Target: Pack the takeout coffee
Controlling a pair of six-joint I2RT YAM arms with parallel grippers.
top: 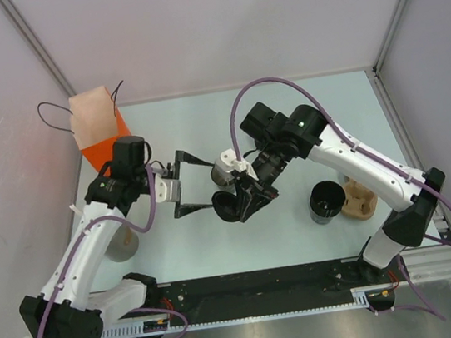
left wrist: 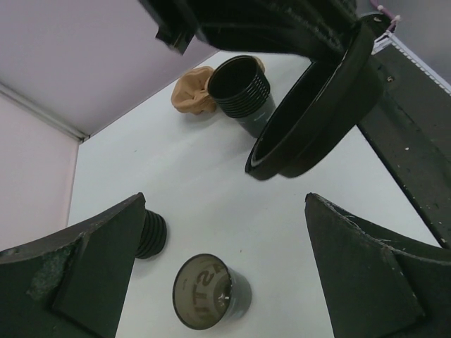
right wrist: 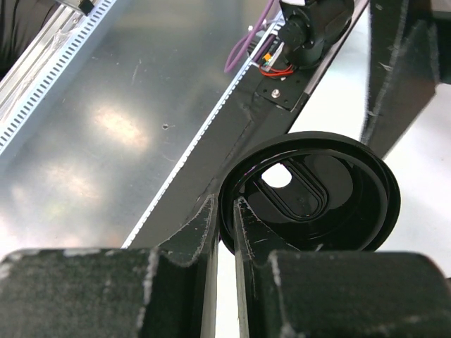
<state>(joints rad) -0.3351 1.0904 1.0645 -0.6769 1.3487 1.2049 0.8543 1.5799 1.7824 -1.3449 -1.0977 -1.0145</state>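
Note:
My right gripper (top: 244,203) (right wrist: 225,205) is shut on the rim of a round black lid (right wrist: 317,190) with an oval recess and a sip hole. It holds the lid on edge above the table (top: 224,208), and it also shows in the left wrist view (left wrist: 317,120). My left gripper (top: 209,185) (left wrist: 225,204) is wide open and empty, just left of the lid. Between its fingers a small see-through grey cup (left wrist: 211,292) with lettering stands upright on the table. No cup with a spoke-ridged lid shows plainly.
A stack of wider black cups (top: 327,201) (left wrist: 241,95) stands right of centre beside a brown pulp carrier (top: 358,199) (left wrist: 194,91). An orange bag (top: 98,124) stands at the back left. A grey cup (top: 123,244) sits under the left arm. A ribbed black object (left wrist: 152,236) lies partly behind the left finger.

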